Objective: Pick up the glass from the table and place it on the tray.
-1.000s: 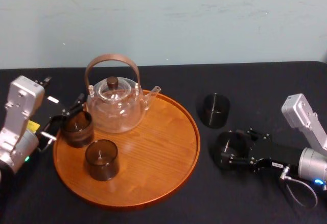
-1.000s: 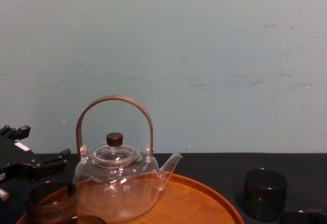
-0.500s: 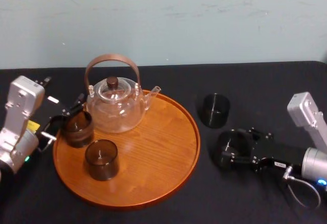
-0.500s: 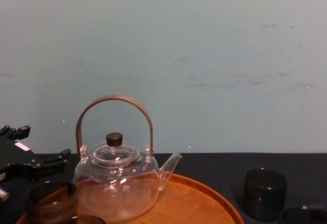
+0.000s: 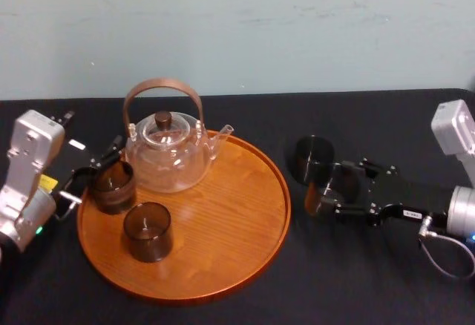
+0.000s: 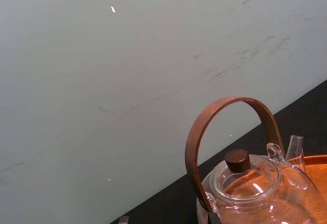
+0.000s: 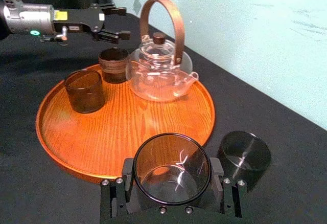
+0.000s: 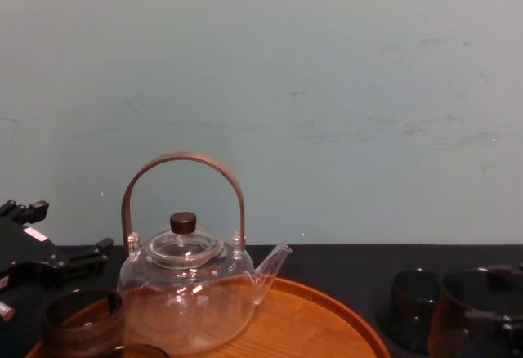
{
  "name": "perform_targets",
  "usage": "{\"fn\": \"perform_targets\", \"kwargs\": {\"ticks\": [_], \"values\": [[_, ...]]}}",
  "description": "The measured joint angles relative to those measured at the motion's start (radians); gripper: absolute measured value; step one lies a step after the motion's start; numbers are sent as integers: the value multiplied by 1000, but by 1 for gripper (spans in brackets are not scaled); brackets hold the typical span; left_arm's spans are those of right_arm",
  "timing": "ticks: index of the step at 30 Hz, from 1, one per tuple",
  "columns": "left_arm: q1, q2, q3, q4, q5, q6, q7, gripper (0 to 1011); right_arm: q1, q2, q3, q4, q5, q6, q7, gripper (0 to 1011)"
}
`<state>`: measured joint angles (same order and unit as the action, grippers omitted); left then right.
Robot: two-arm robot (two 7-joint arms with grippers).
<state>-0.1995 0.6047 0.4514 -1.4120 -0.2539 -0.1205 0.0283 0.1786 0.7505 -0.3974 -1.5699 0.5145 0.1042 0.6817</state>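
**Four glasses, one teapot, one round tray**

One smoky round glass (image 7: 172, 170) is clamped in the right gripper (image 5: 328, 196), just off the wooden tray's (image 5: 245, 221) right rim. A dark glass (image 7: 243, 155) is left on the black table (image 5: 356, 280) beside it. Two tray glasses (image 5: 148, 231) (image 5: 113, 186) are parked by the clear teapot (image 5: 167, 154). The left gripper (image 5: 93, 171) is held open there.

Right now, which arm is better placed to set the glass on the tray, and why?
Right. The right gripper grips the glass beside the tray's right rim; the left gripper sits open at the far left edge.
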Motion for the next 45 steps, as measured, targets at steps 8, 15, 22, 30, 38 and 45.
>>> {"fn": "perform_targets", "kwargs": {"ticks": [8,15,22,30,38,45], "values": [[0,0,0,0,0,0,0,1001,60,-5,-49,6,-6,13,31,900],[0,0,0,0,0,0,0,1001,126,-31,-106,25,-23,13,65,899],[0,0,0,0,0,0,0,1001,189,-77,-168,58,-37,13,89,900],[0,0,0,0,0,0,0,1001,231,-125,-224,90,-41,8,100,900],[0,0,0,0,0,0,0,1001,243,-165,-255,114,-41,3,86,900],[0,0,0,0,0,0,0,1001,251,-190,-276,148,-40,-1,82,900]]}}
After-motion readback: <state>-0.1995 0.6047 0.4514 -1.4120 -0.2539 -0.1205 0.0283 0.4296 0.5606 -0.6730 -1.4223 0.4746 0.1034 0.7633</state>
